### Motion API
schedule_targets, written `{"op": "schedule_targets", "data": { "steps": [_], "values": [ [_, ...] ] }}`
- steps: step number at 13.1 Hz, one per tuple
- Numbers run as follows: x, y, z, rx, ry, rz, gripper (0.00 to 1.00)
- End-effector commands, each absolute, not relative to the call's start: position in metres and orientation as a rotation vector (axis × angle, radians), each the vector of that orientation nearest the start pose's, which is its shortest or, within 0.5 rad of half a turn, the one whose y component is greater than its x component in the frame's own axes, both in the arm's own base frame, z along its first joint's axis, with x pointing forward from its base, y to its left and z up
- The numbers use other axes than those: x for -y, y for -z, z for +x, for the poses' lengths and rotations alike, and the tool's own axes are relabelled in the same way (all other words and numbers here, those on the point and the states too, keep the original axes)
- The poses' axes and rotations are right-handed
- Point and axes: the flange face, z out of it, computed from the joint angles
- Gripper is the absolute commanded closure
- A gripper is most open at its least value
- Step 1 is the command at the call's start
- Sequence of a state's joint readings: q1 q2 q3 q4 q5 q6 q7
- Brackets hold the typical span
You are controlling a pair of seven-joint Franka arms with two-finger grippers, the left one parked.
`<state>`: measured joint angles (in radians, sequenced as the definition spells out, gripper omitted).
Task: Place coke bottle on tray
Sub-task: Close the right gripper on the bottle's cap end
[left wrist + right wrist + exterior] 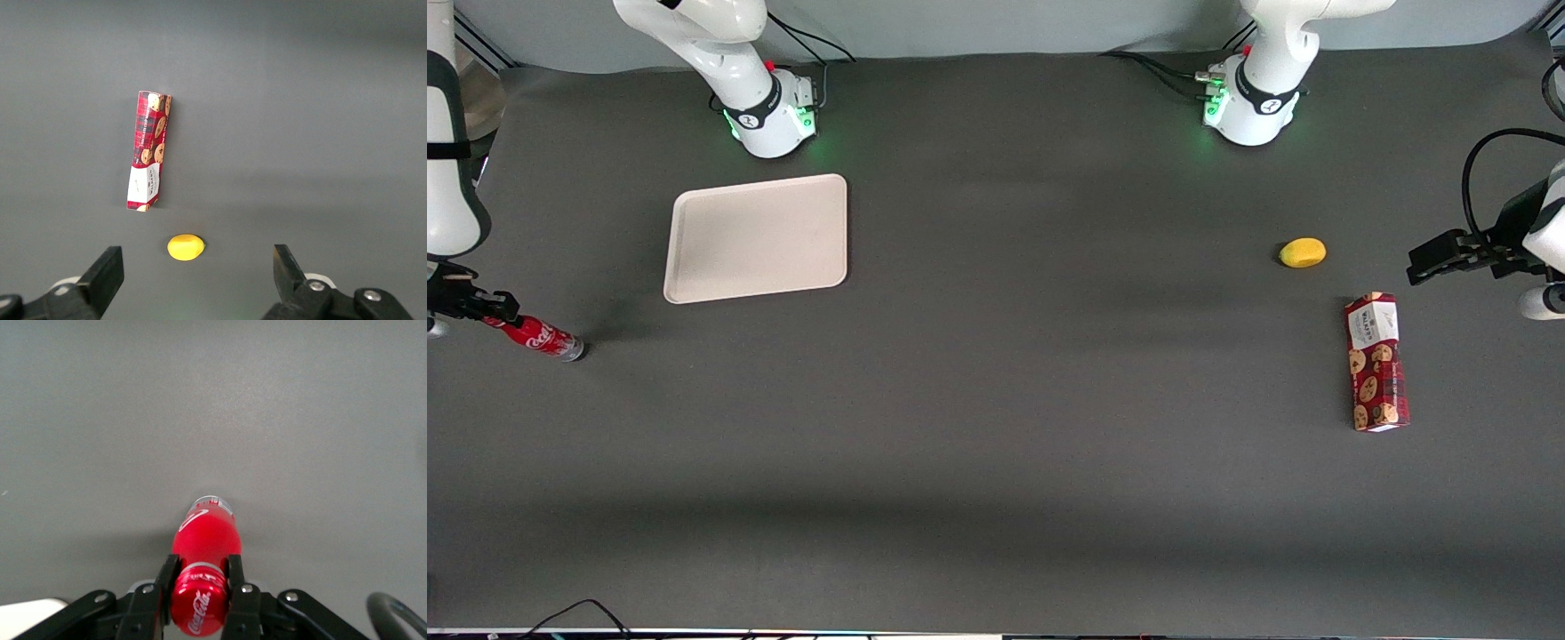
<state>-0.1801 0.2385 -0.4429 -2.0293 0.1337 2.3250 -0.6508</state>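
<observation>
The coke bottle (541, 337) is slim and red with white script and a silvery base. It is tilted, cap end in my gripper (491, 309), base end low near the table, at the working arm's end. In the right wrist view the gripper (200, 577) is shut on the bottle (205, 543) at its neck, with the red cap between the fingers. The pale beige tray (758, 236) lies flat, farther from the front camera than the bottle and apart from it. A corner of it shows in the right wrist view (27, 617).
A red cookie box (1376, 362) and a small yellow object (1303, 252) lie toward the parked arm's end of the table. Both also show in the left wrist view, the box (148, 151) and the yellow object (185, 247). The two arm bases stand at the table's back edge.
</observation>
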Motion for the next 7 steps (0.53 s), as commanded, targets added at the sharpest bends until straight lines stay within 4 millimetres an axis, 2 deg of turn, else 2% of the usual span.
{"op": "schedule_targets", "data": {
  "steps": [1, 3, 5, 7],
  "values": [
    [0.351, -0.432, 0.5, -0.071, 0.108, -3.123, 1.0],
    [0.348, -0.478, 0.497, -0.092, 0.093, -3.098, 1.0],
    [0.333, -0.515, 0.491, -0.192, 0.14, -3.093, 1.0],
    [0.287, -0.544, 0.493, -0.267, 0.061, -3.129, 1.0]
  ]
}}
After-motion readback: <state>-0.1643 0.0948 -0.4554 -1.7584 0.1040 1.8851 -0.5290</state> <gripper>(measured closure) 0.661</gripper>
